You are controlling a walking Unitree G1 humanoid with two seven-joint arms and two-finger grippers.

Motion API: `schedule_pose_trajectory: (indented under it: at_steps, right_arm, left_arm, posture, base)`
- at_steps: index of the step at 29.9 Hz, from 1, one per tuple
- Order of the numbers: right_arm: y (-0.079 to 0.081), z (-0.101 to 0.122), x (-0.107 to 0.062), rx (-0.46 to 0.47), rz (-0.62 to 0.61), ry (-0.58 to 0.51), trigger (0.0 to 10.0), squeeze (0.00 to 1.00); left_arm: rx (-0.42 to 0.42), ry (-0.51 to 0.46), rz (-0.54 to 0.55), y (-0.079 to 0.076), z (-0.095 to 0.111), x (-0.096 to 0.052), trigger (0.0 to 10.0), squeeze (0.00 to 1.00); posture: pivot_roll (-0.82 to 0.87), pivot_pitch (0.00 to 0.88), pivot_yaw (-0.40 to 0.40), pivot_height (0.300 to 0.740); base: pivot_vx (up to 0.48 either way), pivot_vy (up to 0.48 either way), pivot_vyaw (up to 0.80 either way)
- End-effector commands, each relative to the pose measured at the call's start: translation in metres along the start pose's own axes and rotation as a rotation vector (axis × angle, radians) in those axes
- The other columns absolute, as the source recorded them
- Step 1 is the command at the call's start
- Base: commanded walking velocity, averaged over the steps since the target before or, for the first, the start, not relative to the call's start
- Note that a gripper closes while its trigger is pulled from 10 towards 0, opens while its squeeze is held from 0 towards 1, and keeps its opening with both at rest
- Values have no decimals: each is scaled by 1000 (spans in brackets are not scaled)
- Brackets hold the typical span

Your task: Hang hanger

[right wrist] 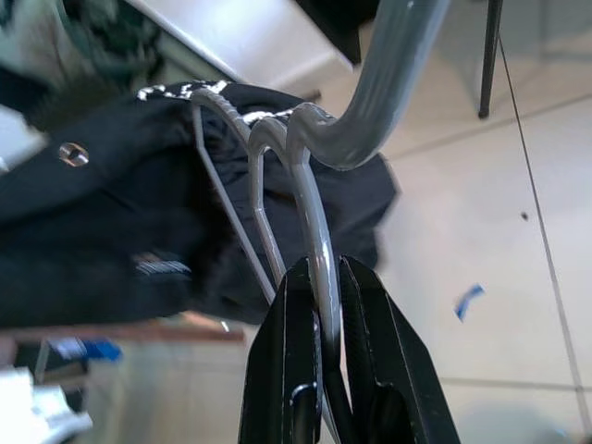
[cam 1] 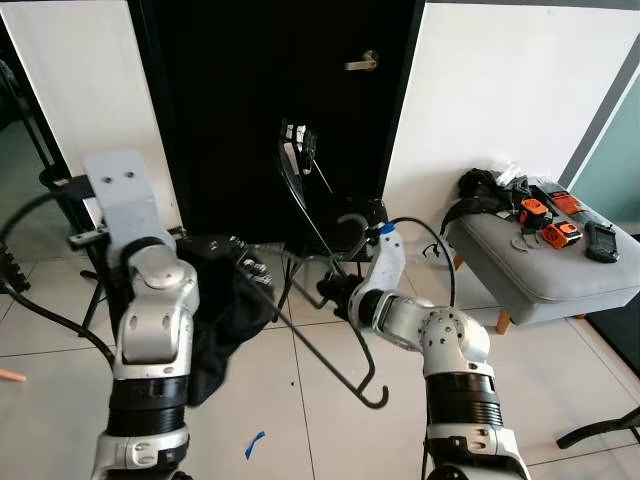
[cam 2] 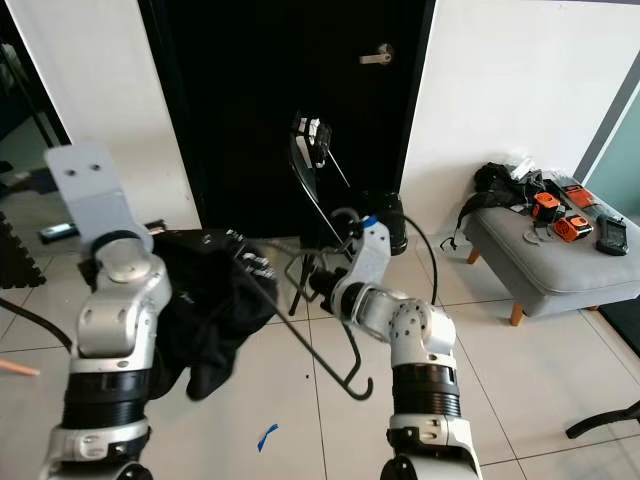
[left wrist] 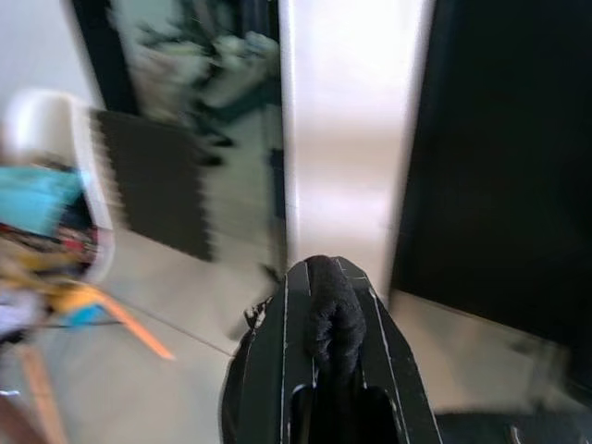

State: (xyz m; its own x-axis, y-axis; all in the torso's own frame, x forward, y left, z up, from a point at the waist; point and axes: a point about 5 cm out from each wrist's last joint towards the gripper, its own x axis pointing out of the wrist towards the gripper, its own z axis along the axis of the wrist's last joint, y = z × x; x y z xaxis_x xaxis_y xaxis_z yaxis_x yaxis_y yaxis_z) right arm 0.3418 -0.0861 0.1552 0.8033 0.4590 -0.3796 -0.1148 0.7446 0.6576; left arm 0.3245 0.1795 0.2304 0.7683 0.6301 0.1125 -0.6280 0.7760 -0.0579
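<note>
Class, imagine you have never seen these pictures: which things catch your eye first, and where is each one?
The grey wire hanger stands out at centre, pinched between the right gripper fingers, its hook sticking up beside the gripper. A black garment droops from it on the left, with a fold clamped in the left gripper. Behind is a black door, and a grey bench with orange gadgets sits on the right.

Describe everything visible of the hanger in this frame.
The hanger is thin grey wire, apparently metal, with a hook at its upper end, beside the right gripper. It slants between both arms. The right gripper is clamped on its wire; its far end sits in the black garment, which the left gripper pinches.
</note>
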Motion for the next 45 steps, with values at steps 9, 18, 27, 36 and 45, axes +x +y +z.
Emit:
schedule_pose_trajectory:
  at_steps: [9,18,27,36,45]
  right_arm:
    - [43,24,9,235,190,-223,10000,0]
    - [60,54,2,262,343,-346,10000,0]
    - [66,64,0,272,399,-396,10000,0]
    - [77,73,-8,265,515,-440,10000,0]
    - [89,82,-23,220,708,-477,10000,0]
  left_arm:
    - [-108,-20,-344,-31,-4,-35,10000,0]
    - [6,44,-630,-41,-37,-70,10000,0]
    - [93,66,-903,-50,-50,-105,10000,0]
    - [23,141,-1072,-55,-56,-124,10000,0]
    - [-4,93,-977,-46,-52,-105,10000,0]
  posture:
    - [3,25,-41,740]
    - [8,21,-47,740]
    - [20,17,-58,740]
    - [11,11,-54,740]
    - [16,8,-57,740]
  base:
    - [0,0,0]
    - [0,0,0]
    - [0,0,0]
    - [0,0,0]
    - [0,0,0]
